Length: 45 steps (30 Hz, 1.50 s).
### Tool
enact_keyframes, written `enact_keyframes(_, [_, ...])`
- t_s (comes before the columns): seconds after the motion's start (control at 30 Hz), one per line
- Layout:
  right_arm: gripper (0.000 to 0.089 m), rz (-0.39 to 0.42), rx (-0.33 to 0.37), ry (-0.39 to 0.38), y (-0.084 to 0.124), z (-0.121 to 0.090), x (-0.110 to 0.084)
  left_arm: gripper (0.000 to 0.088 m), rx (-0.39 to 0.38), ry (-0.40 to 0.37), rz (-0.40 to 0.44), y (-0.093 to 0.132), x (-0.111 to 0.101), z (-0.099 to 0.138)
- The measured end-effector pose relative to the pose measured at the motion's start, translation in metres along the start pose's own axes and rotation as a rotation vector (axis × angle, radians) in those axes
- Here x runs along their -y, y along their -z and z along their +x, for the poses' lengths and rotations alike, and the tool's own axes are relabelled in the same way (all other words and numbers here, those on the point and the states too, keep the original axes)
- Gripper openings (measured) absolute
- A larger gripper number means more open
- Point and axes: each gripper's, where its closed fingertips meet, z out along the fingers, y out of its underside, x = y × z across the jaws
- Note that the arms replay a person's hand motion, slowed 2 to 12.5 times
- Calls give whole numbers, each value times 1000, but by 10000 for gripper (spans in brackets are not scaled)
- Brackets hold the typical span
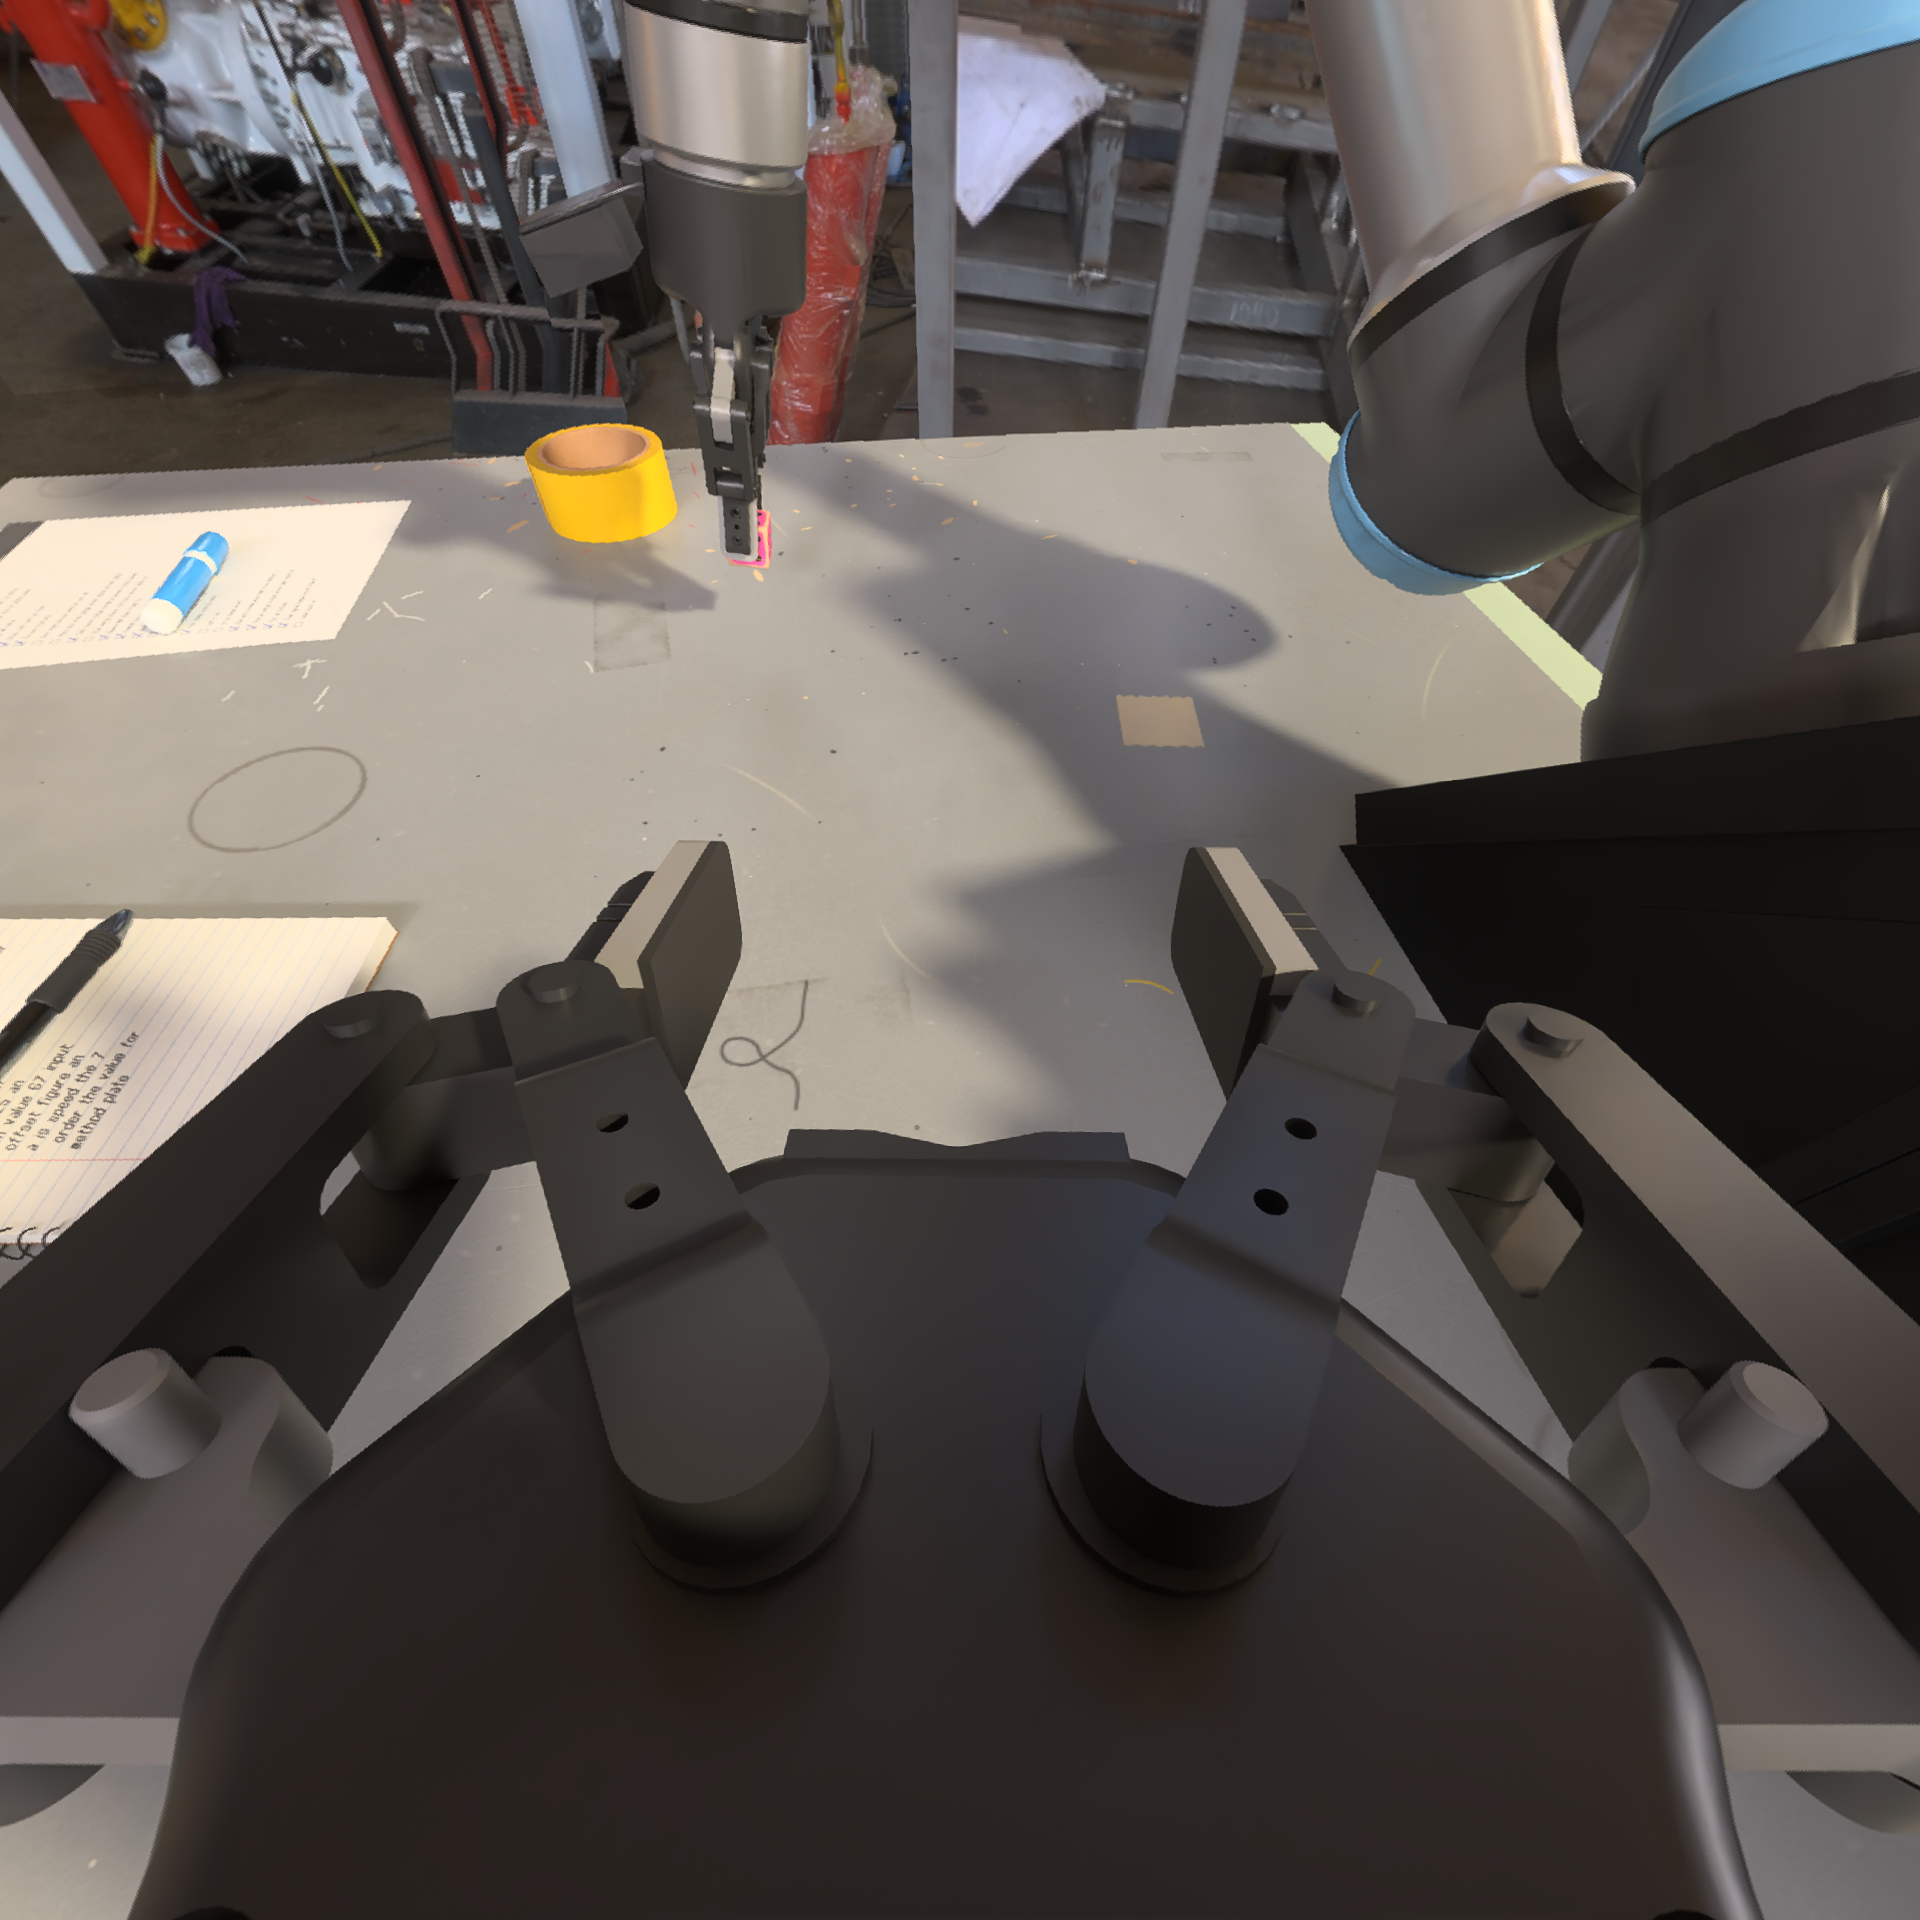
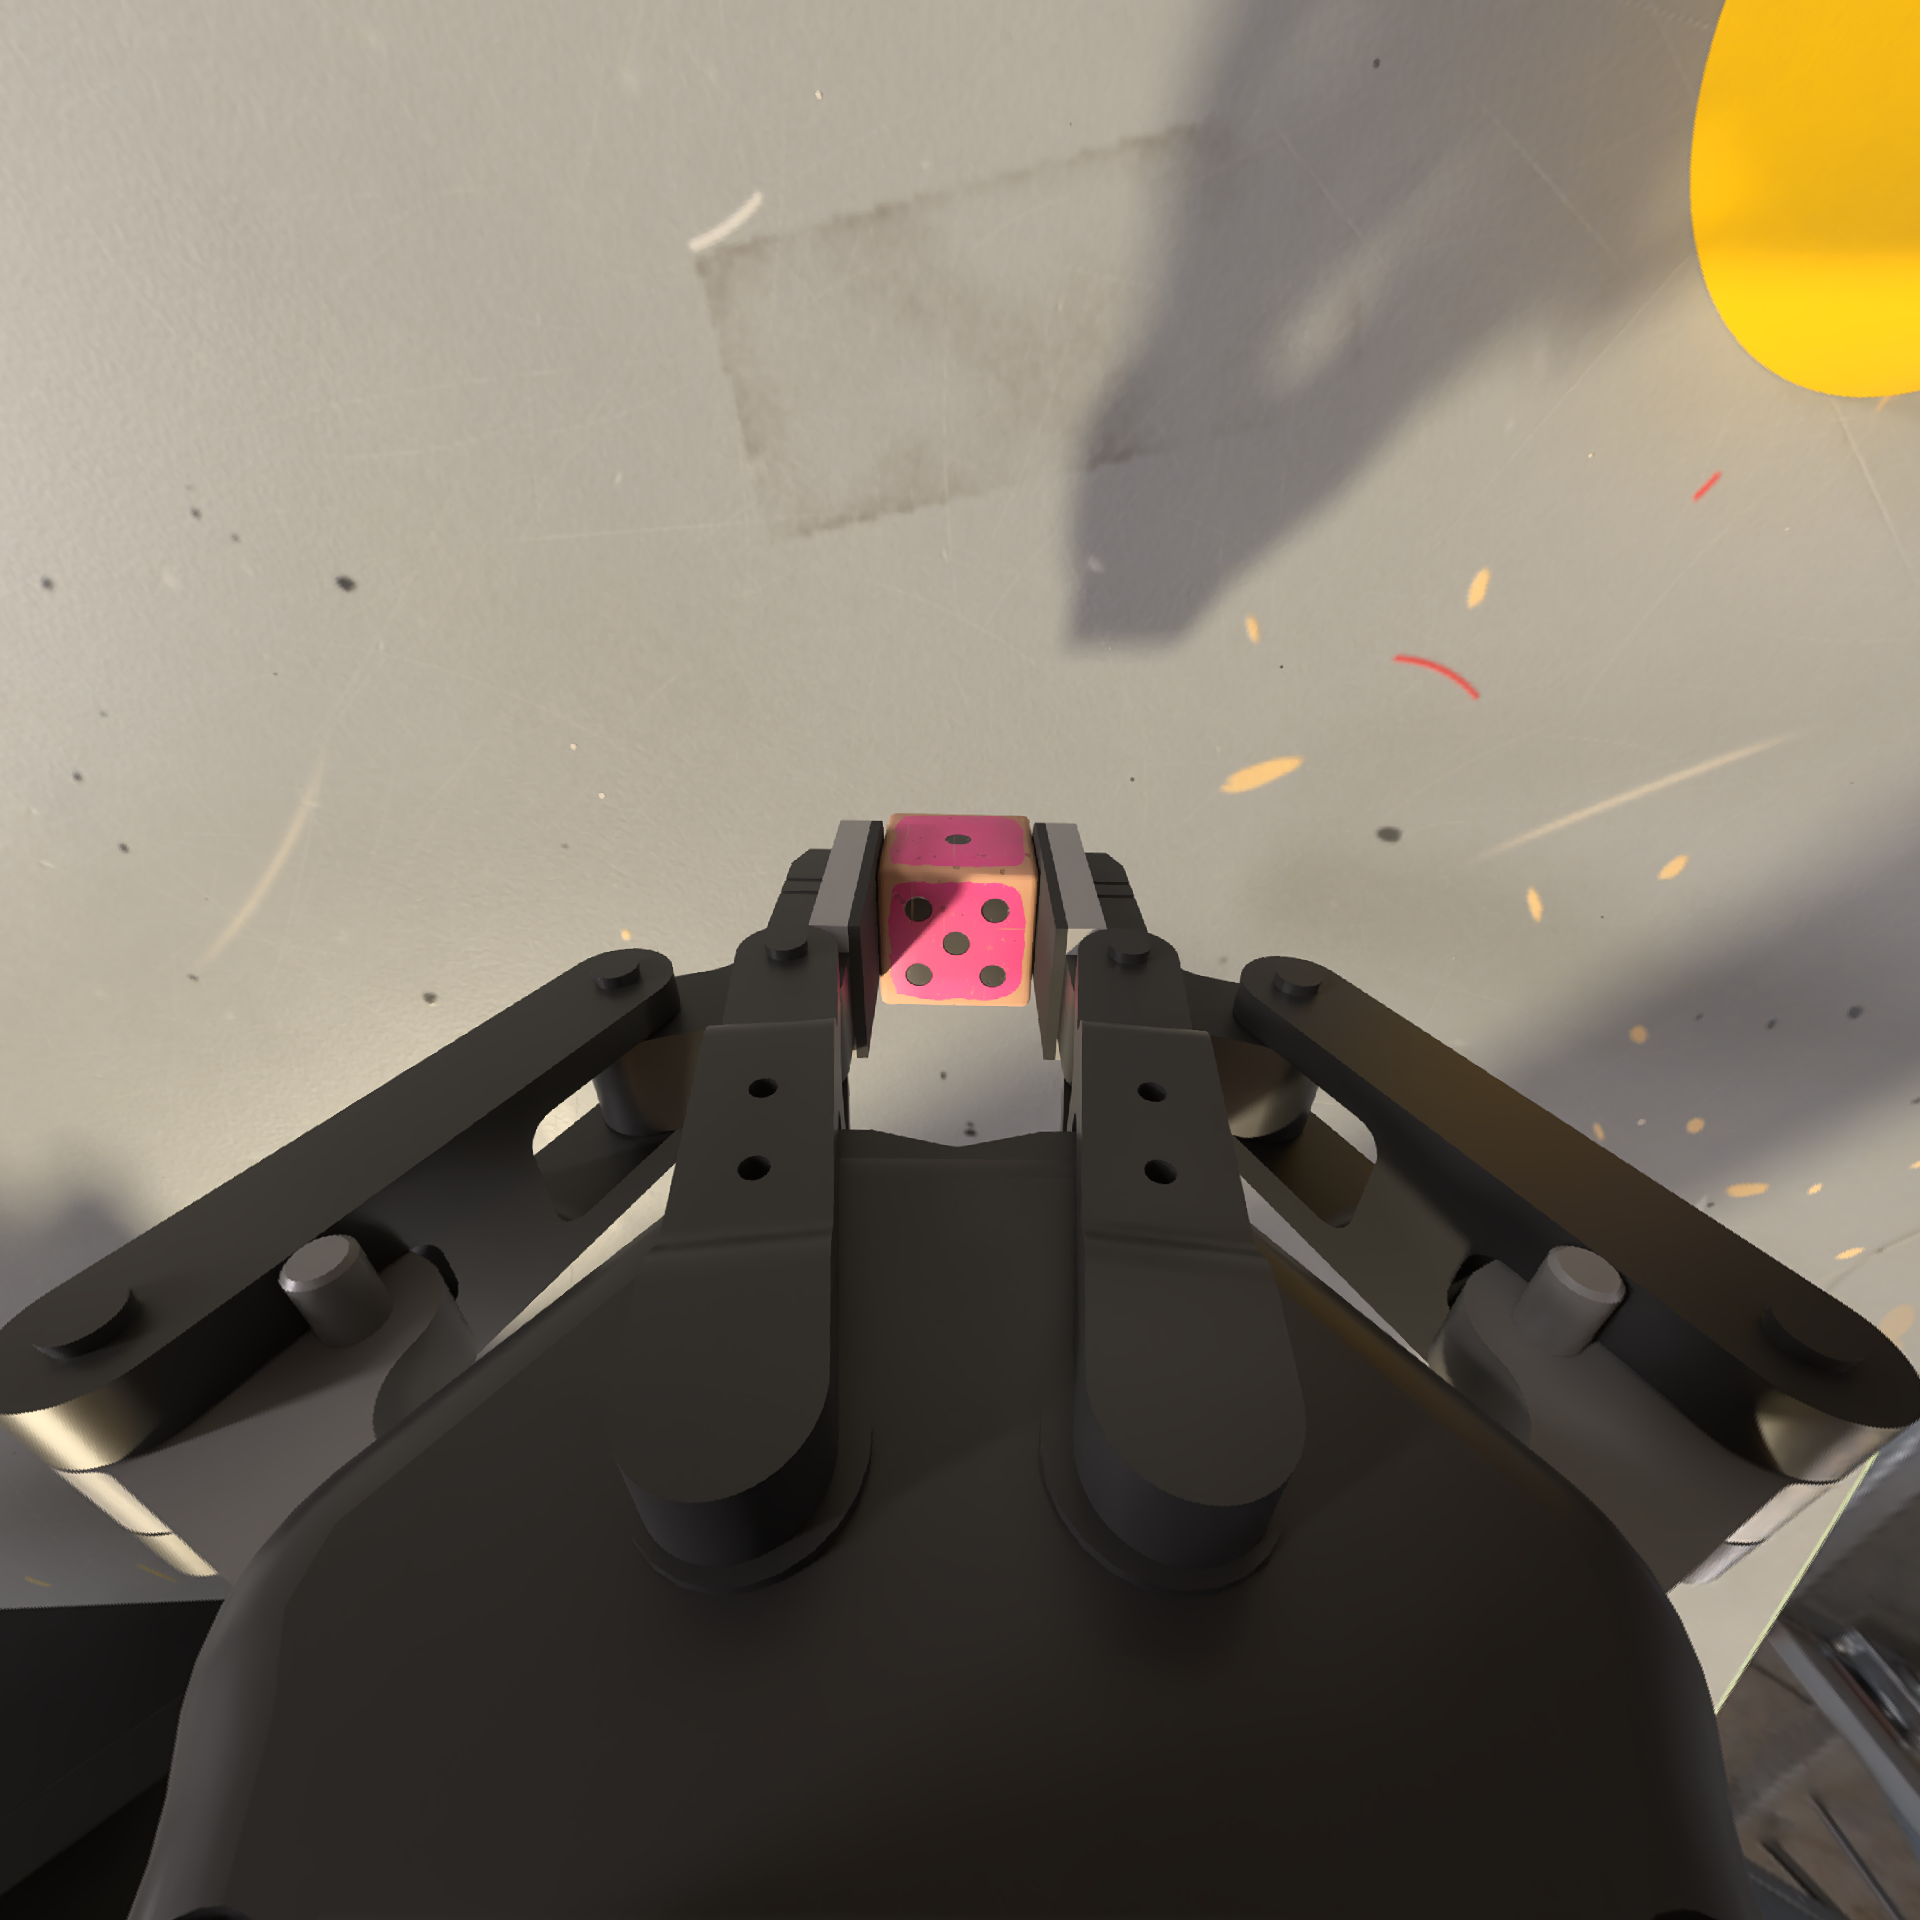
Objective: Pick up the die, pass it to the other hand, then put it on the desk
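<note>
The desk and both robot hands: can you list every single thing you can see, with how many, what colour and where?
Grey scuffed desk: one, under everything.
Pink wooden die with black dots: one, between the right gripper's pads, near the yellow roll.
Yellow tape roll with brown core: one, at the far edge of the desk.
Blue and white glue stick: one, lying on the printed sheet.
White printed paper sheet: one, far left of the desk.
Lined notepad: one, near left.
Black pen: one, on the notepad.
Black box: one, near right.
Right gripper: dark grey, pads pressed on the die.
Left gripper: dark grey, open and empty.
</note>
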Motion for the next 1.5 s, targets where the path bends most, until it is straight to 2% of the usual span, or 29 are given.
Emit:
enact_keyframes(0.83, [251,-69,-15,-19,-31,7,-4,572,4,10,-20,-1,-9,-9])
enact_keyframes(1.5, [251,-98,-46,-21,-42,14,-7,561,3,22,-12,0,-10,-13])
